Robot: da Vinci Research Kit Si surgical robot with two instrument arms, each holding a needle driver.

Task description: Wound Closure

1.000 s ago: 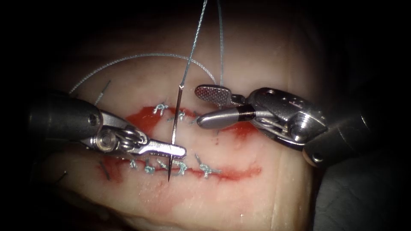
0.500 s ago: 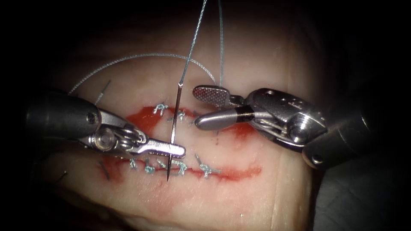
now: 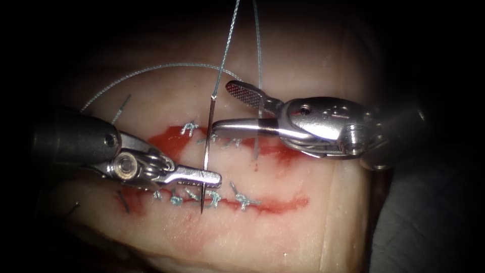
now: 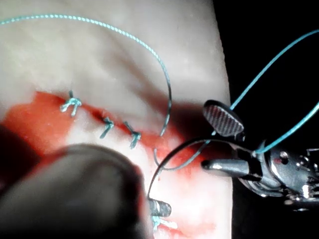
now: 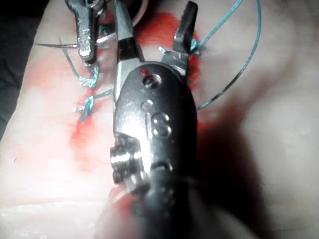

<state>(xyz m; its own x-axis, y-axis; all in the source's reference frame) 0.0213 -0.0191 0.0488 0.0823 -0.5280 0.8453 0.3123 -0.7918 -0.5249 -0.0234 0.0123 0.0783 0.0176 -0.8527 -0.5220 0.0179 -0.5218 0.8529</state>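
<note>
My left tool (image 3: 212, 177) comes in from the left, jaws shut on the curved needle (image 3: 207, 141) about a third of the way back from its point. The needle stands upright above the tissue (image 3: 283, 227), its point over the lower row of stitches (image 3: 214, 198) and not in the tissue. Thread (image 3: 227, 45) runs up from the needle's blunt end. My right tool (image 3: 221, 105) has open jaws beside the needle's upper part, holding nothing, its lower jaw tip touching or nearly touching the needle. The left wrist view shows the needle (image 4: 172, 152) arching between both tools.
An upper row of stitches (image 3: 212, 134) lies in red fluid (image 3: 169, 141) behind the needle. A thread loop (image 3: 166, 65) arcs across the far tissue, and a second strand (image 3: 258, 50) hangs by the right tool. Short cut thread ends (image 3: 121, 108) lie at the left.
My right tool has swung left and up, its jaws still open, and its lower jaw now reaches the needle's upper part. My left tool holds the needle almost still.
</note>
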